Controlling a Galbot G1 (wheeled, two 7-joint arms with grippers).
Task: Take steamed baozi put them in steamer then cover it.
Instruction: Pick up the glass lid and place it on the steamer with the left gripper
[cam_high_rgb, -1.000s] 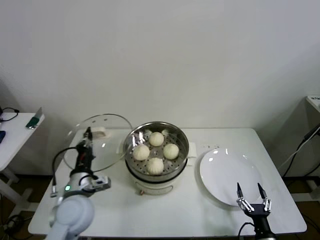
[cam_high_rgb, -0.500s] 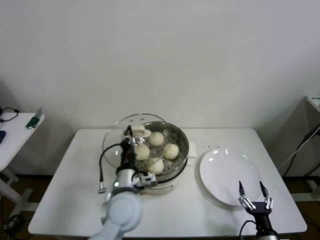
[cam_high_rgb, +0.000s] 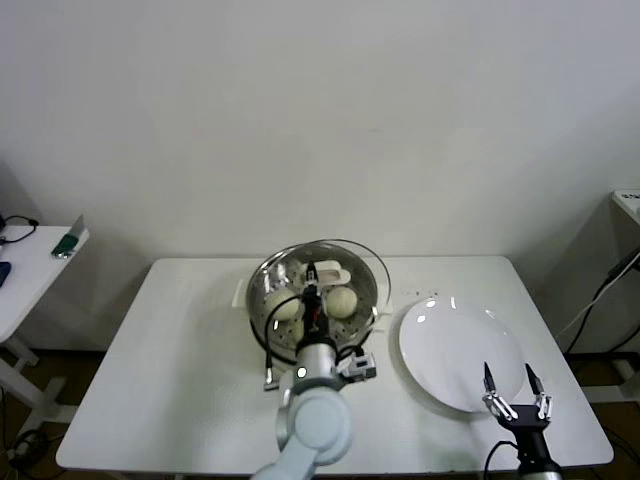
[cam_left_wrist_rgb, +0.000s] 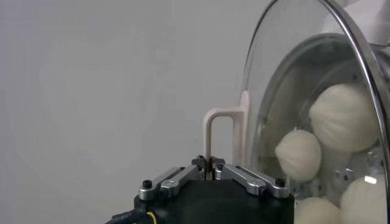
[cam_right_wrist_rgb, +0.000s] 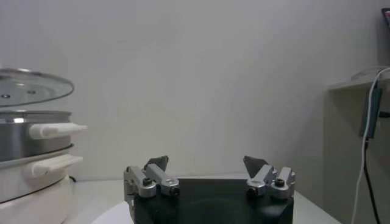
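Note:
The steamer (cam_high_rgb: 258, 303) stands at the table's middle with several cream-white baozi (cam_high_rgb: 283, 305) inside. My left gripper (cam_high_rgb: 311, 276) is shut on the pale handle (cam_left_wrist_rgb: 220, 130) of the clear glass cover (cam_high_rgb: 365, 268). It holds the cover tilted just over the steamer. In the left wrist view the baozi (cam_left_wrist_rgb: 343, 118) show through the cover's glass (cam_left_wrist_rgb: 286, 73). My right gripper (cam_high_rgb: 517, 391) is open and empty at the front right, over the plate's near edge. The right wrist view shows my right gripper (cam_right_wrist_rgb: 206, 162) with the steamer (cam_right_wrist_rgb: 24, 135) and the cover (cam_right_wrist_rgb: 30, 86) above it.
A flat white plate (cam_high_rgb: 450, 345) lies right of the steamer. A side table (cam_high_rgb: 30, 265) with small items stands at the far left. The steamer's white side handles (cam_right_wrist_rgb: 58, 129) stick out towards the plate.
My left gripper has carried the cover to the right, from over the table's left part to over the steamer. The right gripper has barely moved.

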